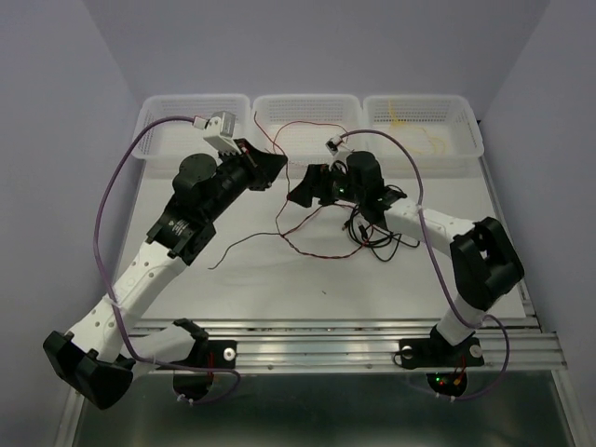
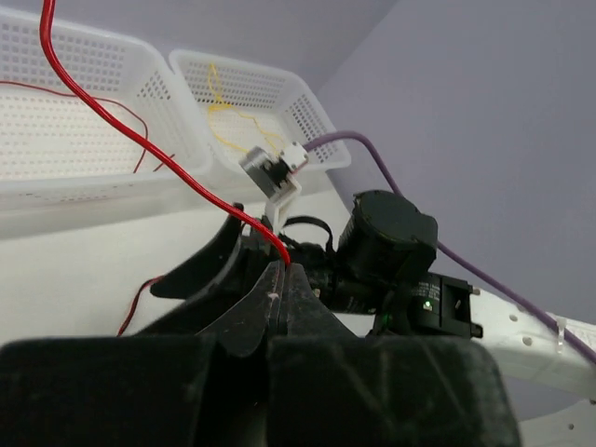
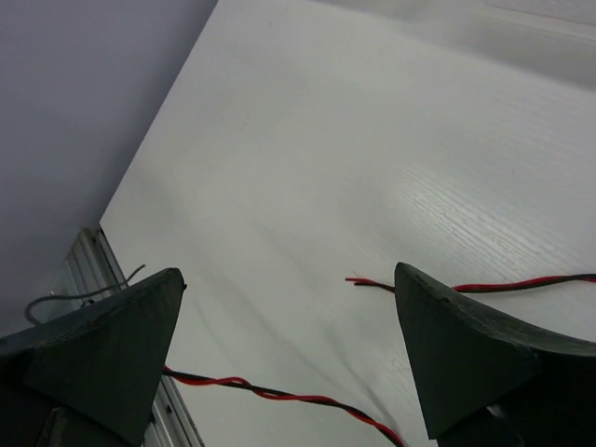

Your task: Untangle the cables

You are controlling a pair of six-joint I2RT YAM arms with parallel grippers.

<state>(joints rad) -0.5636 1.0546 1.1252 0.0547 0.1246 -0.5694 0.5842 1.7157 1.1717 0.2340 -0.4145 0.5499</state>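
Observation:
My left gripper [image 1: 270,168] is shut on the red cable [image 2: 140,140], pinched between the fingertips [image 2: 300,279] and lifted off the table. From the grip the cable runs up towards the middle basket [image 1: 307,100], and more of it lies looped on the table [image 1: 317,255]. The black cable [image 1: 377,244] is a tangle beside my right arm. The yellow cable [image 1: 410,121] lies in the right basket [image 1: 466,126] and also shows in the left wrist view [image 2: 223,104]. My right gripper [image 1: 304,186] is open and empty above the table, with red-and-black twisted strands [image 3: 279,398] below it [image 3: 287,275].
Three white mesh baskets stand side by side at the table's far edge, the left one [image 1: 158,140] behind my left arm. Purple arm cables [image 1: 107,196] arch over both arms. A metal rail [image 1: 326,349] runs along the near table edge.

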